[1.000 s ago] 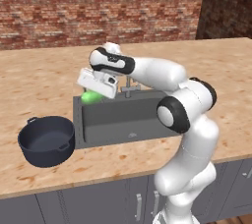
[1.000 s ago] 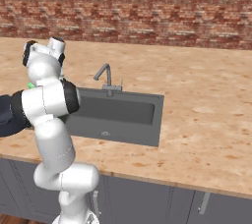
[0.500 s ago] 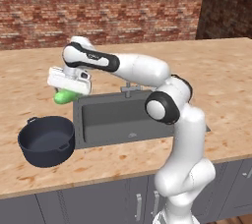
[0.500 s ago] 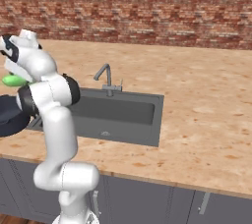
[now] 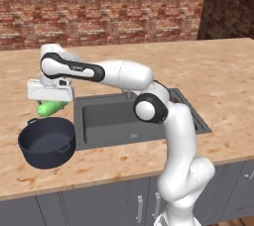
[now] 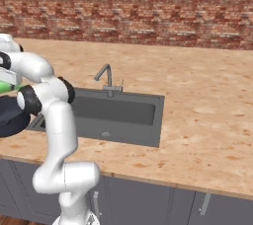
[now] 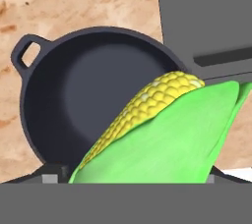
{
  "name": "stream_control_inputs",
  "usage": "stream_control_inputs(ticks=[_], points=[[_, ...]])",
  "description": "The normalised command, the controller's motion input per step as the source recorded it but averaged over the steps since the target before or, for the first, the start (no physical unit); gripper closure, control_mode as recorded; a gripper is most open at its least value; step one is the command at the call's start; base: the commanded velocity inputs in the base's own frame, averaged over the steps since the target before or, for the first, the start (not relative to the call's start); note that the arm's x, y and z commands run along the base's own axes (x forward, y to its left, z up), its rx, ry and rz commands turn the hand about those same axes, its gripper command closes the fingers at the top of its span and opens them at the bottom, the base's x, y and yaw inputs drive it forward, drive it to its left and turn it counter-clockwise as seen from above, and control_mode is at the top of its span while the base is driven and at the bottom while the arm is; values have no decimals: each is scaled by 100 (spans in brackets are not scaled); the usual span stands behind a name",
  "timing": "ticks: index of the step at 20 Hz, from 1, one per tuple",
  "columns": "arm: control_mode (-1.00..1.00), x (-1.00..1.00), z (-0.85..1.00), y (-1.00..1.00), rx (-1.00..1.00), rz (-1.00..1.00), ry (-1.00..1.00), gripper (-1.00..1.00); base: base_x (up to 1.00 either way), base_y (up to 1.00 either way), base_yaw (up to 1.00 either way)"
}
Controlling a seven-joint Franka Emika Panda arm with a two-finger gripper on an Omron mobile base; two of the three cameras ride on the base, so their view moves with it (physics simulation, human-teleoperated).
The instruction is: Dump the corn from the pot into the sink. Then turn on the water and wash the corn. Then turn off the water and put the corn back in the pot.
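The corn (image 5: 48, 108), a bright green husked cob with yellow kernels showing, hangs in my gripper (image 5: 50, 104), which is shut on it. It hovers just above the far rim of the pot (image 5: 47, 156), a dark round pot with loop handles standing on the counter left of the sink (image 5: 116, 118). In the hand view the corn (image 7: 162, 137) fills the lower right, with the empty pot (image 7: 78, 95) directly beneath and a corner of the sink (image 7: 206, 16) at the upper right. From the right base view, the corn (image 6: 4, 87) and the pot (image 6: 10, 116) sit at the left edge.
A slim grey faucet (image 6: 105, 74) stands at the back edge of the sink (image 6: 121, 113). Tan stone counter (image 5: 208, 76) stretches to the right and behind, up to a brick wall. Grey cabinet fronts run below the counter's front edge.
The arm has swung left from above the sink to above the pot, carrying the corn with it. The pot and the sink have stayed in place.
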Motion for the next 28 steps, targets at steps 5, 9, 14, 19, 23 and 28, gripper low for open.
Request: stream_control_inputs(ticks=[5,9,14,19,23,28], points=[[-100,-1,-40,23,-11,0,-5,100,0,0,0],[-100,0,-42,12,-7,0,-3,100,0,0,0],[-100,0,-45,2,-6,0,-7,100,0,0,0],[-100,-16,-52,0,-3,0,-8,100,0,0,0],[-100,-17,-56,0,0,0,-7,100,0,0,0],[-100,-1,-43,0,0,0,-10,100,0,0,0]])
